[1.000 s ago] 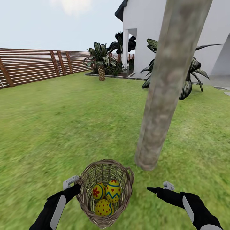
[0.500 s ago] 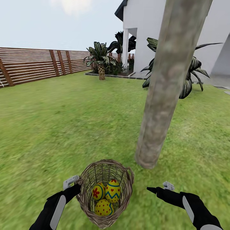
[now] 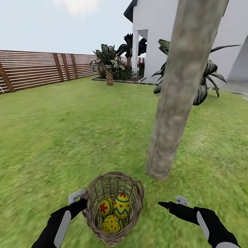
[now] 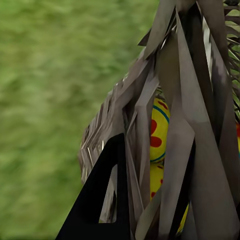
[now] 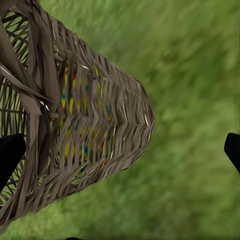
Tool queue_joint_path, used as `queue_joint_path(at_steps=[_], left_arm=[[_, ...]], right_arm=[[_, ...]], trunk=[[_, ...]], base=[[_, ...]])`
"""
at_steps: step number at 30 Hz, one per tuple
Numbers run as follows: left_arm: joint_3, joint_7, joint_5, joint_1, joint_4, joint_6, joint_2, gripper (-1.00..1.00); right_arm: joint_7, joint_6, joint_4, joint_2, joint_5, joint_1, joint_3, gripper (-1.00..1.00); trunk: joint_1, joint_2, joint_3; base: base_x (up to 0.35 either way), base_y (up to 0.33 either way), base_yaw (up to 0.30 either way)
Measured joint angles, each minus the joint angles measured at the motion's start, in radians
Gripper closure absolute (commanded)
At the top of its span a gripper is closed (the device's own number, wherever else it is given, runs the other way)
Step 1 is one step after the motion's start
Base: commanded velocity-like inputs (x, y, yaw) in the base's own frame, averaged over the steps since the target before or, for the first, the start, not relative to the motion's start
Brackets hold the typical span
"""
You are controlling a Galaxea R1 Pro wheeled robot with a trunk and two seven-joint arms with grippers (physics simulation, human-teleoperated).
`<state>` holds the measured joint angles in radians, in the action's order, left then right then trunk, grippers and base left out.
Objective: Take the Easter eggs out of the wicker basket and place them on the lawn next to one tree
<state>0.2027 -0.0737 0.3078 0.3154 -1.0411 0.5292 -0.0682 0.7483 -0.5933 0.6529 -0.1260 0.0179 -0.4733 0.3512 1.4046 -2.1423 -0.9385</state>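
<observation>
The wicker basket [image 3: 113, 182] hangs tilted above the lawn [image 3: 69, 137], low in the head view. My left gripper [image 3: 80, 198] is shut on its rim. Inside lie the three Easter eggs: one with red flowers [image 3: 106, 206], one with blue zigzags [image 3: 122, 205] and a dotted one [image 3: 112, 224]. The left wrist view looks through the weave [image 4: 190, 125] at a flowered egg [image 4: 159, 130]. My right gripper [image 3: 171, 202] is open and holds nothing, just right of the basket [image 5: 90, 130]. The tree [image 3: 175, 103] rises from the grass just ahead on the right.
A brown slat fence [image 3: 34, 70] bounds the garden at the left. The white house [image 3: 151, 41] stands behind the trunk, with a palm [image 3: 109, 63] and a broad-leaved plant [image 3: 206, 82] near it. Open grass spreads left of the trunk.
The trunk's base sits a touch higher in the picture, so the camera has shifted slightly. Both arms and the basket hold their places.
</observation>
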Motion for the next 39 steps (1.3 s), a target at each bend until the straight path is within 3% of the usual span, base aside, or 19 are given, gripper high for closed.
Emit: queue_joint_path(at_steps=[15, 23, 31, 32, 33, 39], left_arm=[[0.000, 0.000, 0.001, 0.000, -0.001, 0.000, 0.000, 1.00], [-0.002, 0.002, 0.034, 0.001, -0.013, -0.003, 0.000, 1.00], [-0.002, 0.002, 0.036, 0.001, -0.012, -0.003, 0.001, 1.00], [-0.002, 0.001, 0.035, 0.001, -0.013, -0.003, 0.000, -1.00], [0.000, 0.000, 0.007, 0.000, -0.001, -0.001, 0.001, -1.00], [0.000, 0.001, 0.007, 0.000, 0.000, -0.001, 0.002, -1.00]], right_arm=[[0.000, 0.000, 0.000, 0.000, 0.000, 0.000, 0.000, -1.00], [-0.001, 0.000, -0.001, 0.000, 0.000, 0.000, -0.001, -1.00], [0.000, 0.000, 0.000, 0.000, 0.000, 0.000, 0.000, -1.00], [0.000, 0.000, 0.000, 0.000, 0.000, 0.000, 0.000, -1.00], [0.000, 0.000, 0.000, 0.000, 0.000, 0.000, 0.000, -1.00], [-0.001, 0.000, -0.001, 0.001, 0.001, 0.000, 0.000, -1.00]], trunk=[[0.057, -0.105, -0.047], [0.088, -0.161, -0.072], [0.088, -0.161, -0.072], [0.088, -0.161, -0.072], [0.088, -0.161, -0.072], [0.088, -0.161, -0.072]], base=[[0.000, 0.000, 0.000], [0.000, 0.000, 0.000], [0.000, 0.000, 0.000], [0.000, 0.000, 0.000], [0.000, 0.000, 0.000], [0.000, 0.000, 0.000]])
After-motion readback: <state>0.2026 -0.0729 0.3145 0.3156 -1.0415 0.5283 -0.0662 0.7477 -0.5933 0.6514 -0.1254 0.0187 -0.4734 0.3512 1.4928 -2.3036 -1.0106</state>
